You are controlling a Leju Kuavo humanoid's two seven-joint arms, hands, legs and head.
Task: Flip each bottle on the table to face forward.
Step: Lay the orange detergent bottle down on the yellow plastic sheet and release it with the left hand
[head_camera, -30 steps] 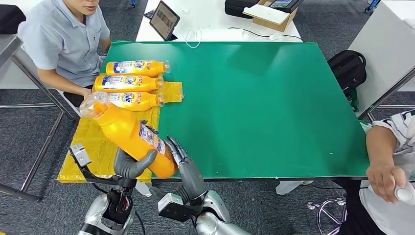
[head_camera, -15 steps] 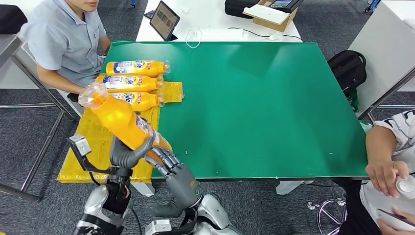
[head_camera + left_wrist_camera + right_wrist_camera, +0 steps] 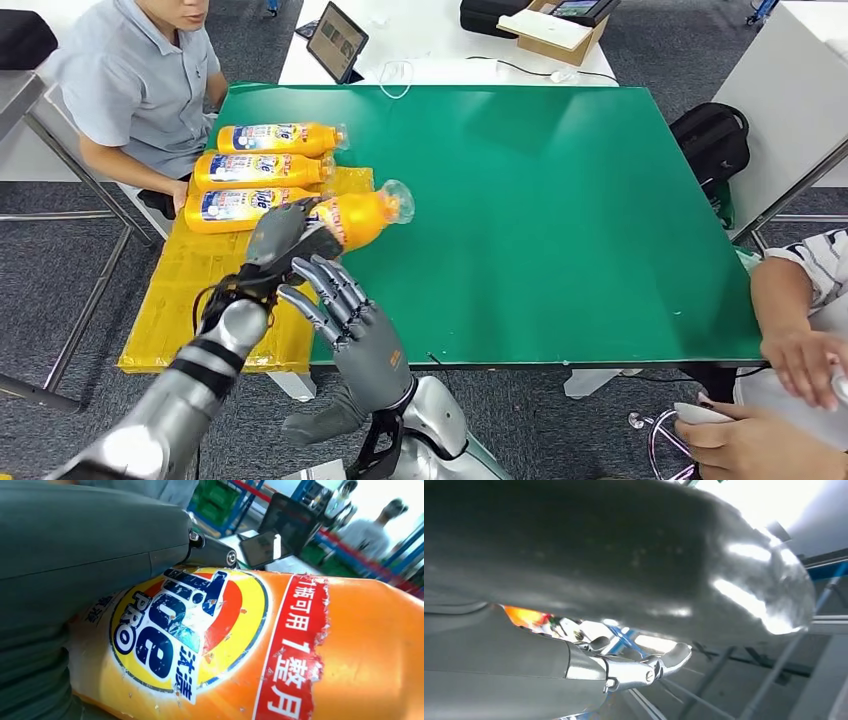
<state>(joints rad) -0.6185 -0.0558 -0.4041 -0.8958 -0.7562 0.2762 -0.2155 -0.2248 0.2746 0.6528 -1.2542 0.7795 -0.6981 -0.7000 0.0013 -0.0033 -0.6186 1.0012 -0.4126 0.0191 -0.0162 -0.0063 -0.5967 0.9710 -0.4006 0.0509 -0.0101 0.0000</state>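
Observation:
My left hand (image 3: 278, 237) grips an orange detergent bottle (image 3: 362, 216) above the near left of the green table (image 3: 560, 220). The bottle lies roughly level, its clear cap (image 3: 397, 200) pointing right. In the left wrist view the bottle's label (image 3: 200, 640) faces the camera, and my thumb (image 3: 75, 555) presses beside it. My right hand (image 3: 348, 315) hovers above and in front of the bottle, fingers spread and holding nothing. Three more orange bottles (image 3: 280, 137) (image 3: 262, 170) (image 3: 232, 206) lie side by side on a yellow mat (image 3: 190, 300), labels up, caps to the right.
A person in a grey shirt (image 3: 130, 80) sits at the table's left, close to the mat. Another person's arm (image 3: 800, 330) is at the right edge. A tablet (image 3: 335, 40) and a cardboard box (image 3: 555, 35) stand on the white table behind. A black backpack (image 3: 712, 140) lies on the floor, right.
My left hand swung the bottle from cap pointing up-left over the mat to lying level, cap to the right. My right hand came off the bottle's base and spread open.

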